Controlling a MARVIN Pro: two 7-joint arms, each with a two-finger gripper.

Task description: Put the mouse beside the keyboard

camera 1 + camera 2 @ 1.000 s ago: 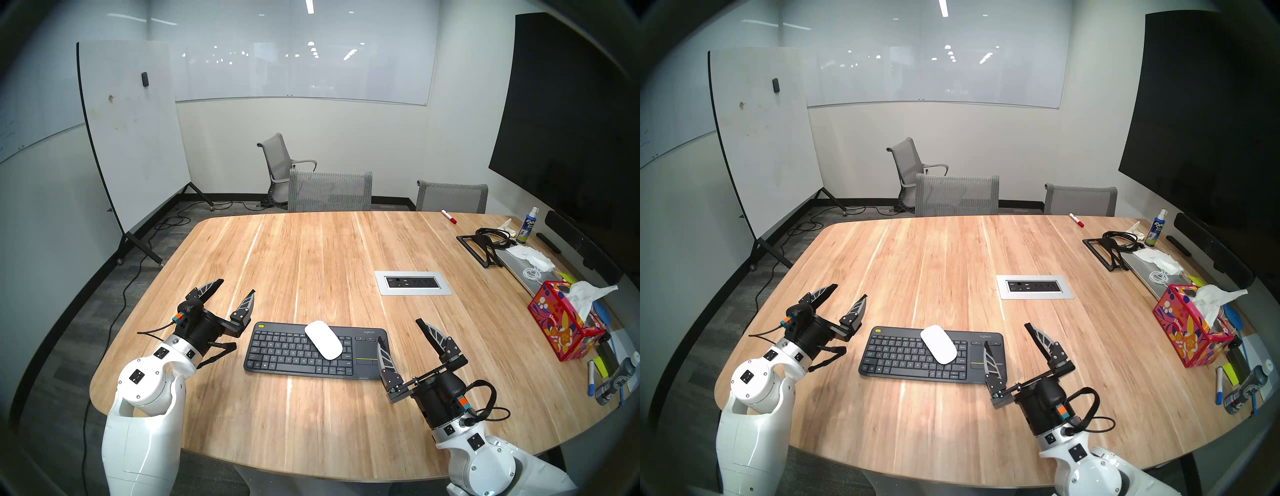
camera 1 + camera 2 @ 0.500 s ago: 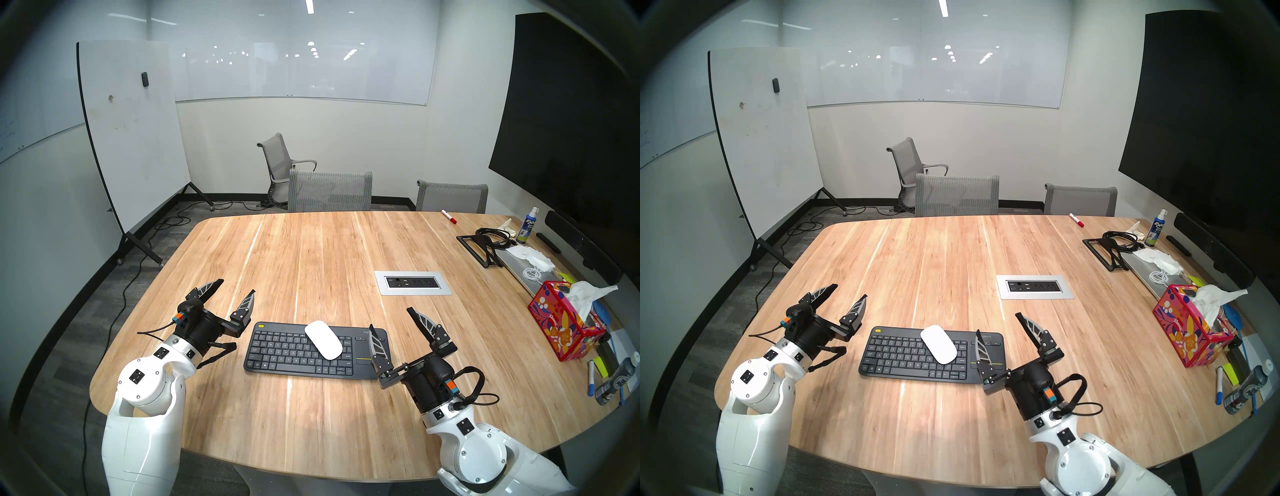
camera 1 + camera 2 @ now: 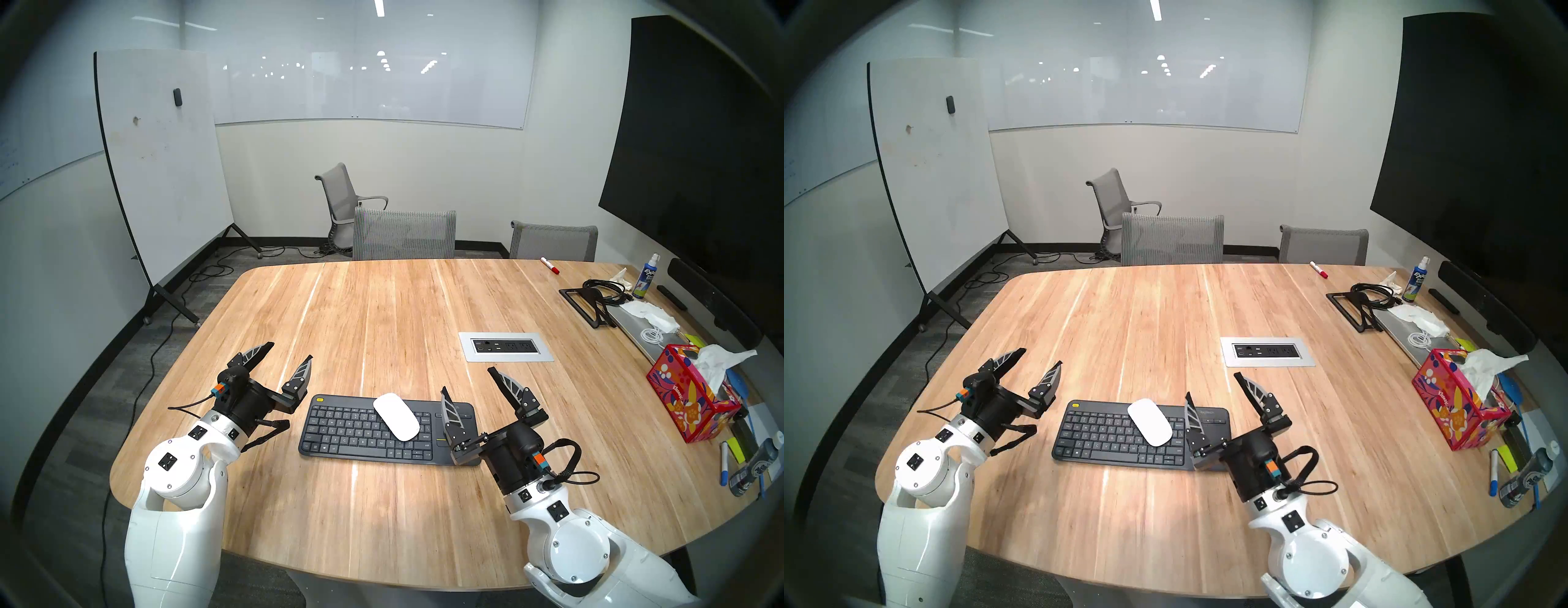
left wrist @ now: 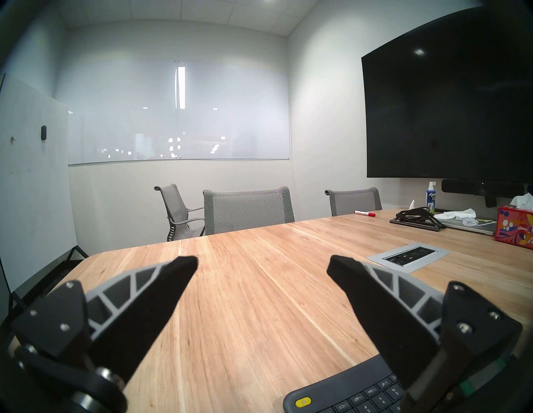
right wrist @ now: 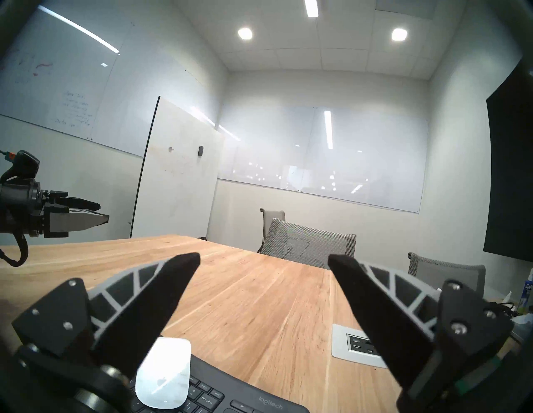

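The mouse (image 3: 396, 416) is sitting right on top of the keyboard (image 3: 360, 429), slanted across the right-hand keys just beside the touchpad, so it is not yet where the task wants it. The keyboard itself is lying near the table's (image 3: 382, 322) near edge, roughly midway along it. The right gripper (image 3: 466, 380) is hovering over the keyboard's right end, jaws spread wide and holding nothing, angled toward the mouse; that wide spread looks meant to straddle the mouse's low oval body. The left gripper (image 3: 290, 351) is waiting off the keyboard's left end, also wide open and empty, apparently keeping clear. Bare wood is showing on the right of the keyboard, a likely landing spot, well short of the tissue box (image 3: 691, 395) at the right edge.
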